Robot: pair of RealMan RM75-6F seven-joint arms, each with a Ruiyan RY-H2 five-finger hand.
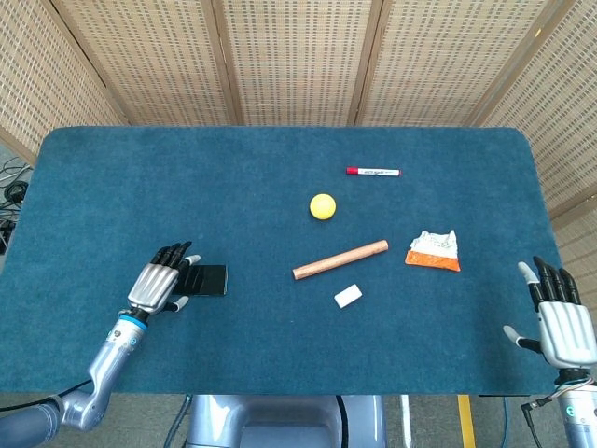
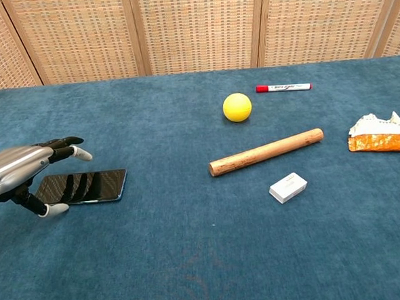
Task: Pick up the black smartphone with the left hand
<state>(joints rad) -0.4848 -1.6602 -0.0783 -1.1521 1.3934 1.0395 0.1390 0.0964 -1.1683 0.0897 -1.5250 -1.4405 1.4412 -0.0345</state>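
Nearest to us, our right hand (image 1: 562, 322) hovers at the counter's (image 1: 280, 355) front right edge, fingers apart and holding nothing. Our left hand (image 2: 21, 168) hovers over the near end of the black smartphone (image 2: 87, 187), fingers spread above it and thumb low beside its edge, not closed on it. The phone lies flat on the counter at front left, so we judge the reach done and the grasp and lift left. Farther off lie an eraser (image 1: 347, 296), a wooden rod (image 1: 340, 259), a yellow ball (image 1: 323, 206) and a red marker (image 1: 373, 172).
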